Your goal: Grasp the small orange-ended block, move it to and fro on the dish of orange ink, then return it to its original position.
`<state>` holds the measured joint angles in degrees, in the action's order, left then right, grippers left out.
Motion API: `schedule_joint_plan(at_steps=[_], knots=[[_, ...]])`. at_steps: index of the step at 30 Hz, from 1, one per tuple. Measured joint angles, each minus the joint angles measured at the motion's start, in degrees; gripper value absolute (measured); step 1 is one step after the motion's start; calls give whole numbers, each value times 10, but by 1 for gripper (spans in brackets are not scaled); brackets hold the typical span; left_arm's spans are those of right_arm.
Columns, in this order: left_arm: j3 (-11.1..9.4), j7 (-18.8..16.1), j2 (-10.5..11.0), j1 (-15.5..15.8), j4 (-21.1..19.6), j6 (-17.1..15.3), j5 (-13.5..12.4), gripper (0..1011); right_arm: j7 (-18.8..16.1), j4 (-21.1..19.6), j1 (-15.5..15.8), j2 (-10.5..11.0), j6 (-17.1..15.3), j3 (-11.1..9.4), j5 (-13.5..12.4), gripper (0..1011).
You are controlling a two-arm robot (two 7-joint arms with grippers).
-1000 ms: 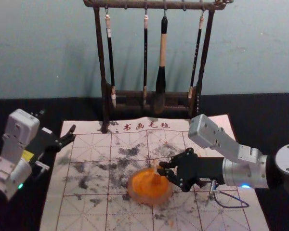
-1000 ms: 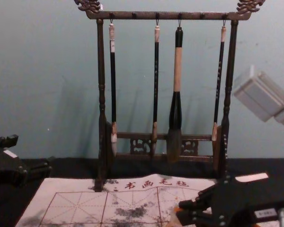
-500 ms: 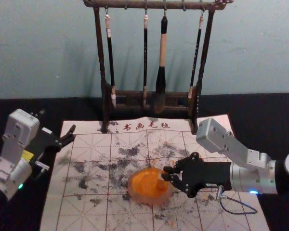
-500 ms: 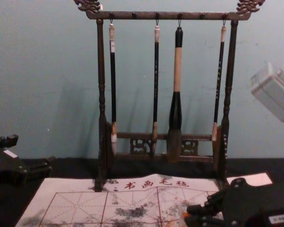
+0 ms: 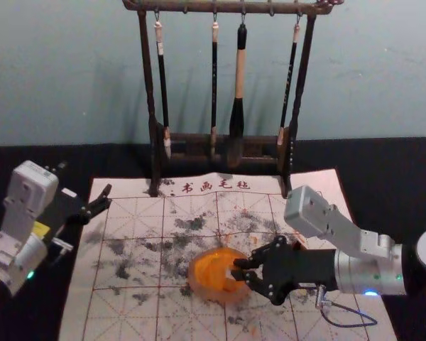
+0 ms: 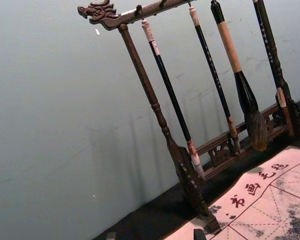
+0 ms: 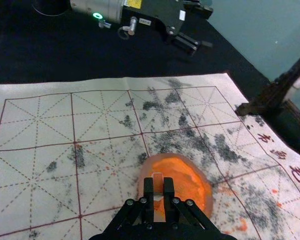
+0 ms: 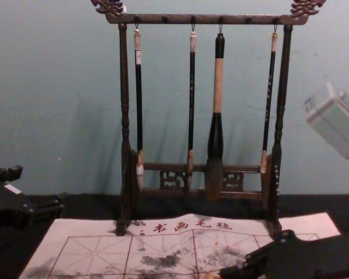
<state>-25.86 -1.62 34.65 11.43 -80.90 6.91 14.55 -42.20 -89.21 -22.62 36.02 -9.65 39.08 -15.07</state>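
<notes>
Holding the block (image 7: 158, 186) between its fingers (image 7: 148, 193) at the dish (image 7: 208, 199): right gripper (image 5: 237, 268).

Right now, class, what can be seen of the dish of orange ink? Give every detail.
The dish is round and looks shallow, with a pale, translucent-looking rim. Orange ink coats its inside. It rests flat on the stained, gridded mat. The right pincer holds the small block over it; whether block and ink touch, I cannot tell.

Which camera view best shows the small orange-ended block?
The right wrist view: the block, in the black right gripper, shows orange end and pale side. The head view gives a pale bit at the fingertips; the chest view, orange that may be ink.
</notes>
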Motion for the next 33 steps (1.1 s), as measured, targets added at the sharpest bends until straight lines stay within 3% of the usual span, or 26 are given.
schedule_joint_plan(at_steps=[17,33], knots=[[0,0,0,0,0,0,0,1001,0,23,-25,-26,-3,18,10,82],[0,0,0,0,0,0,0,1001,11,47,-39,-37,-7,12,12,82]])
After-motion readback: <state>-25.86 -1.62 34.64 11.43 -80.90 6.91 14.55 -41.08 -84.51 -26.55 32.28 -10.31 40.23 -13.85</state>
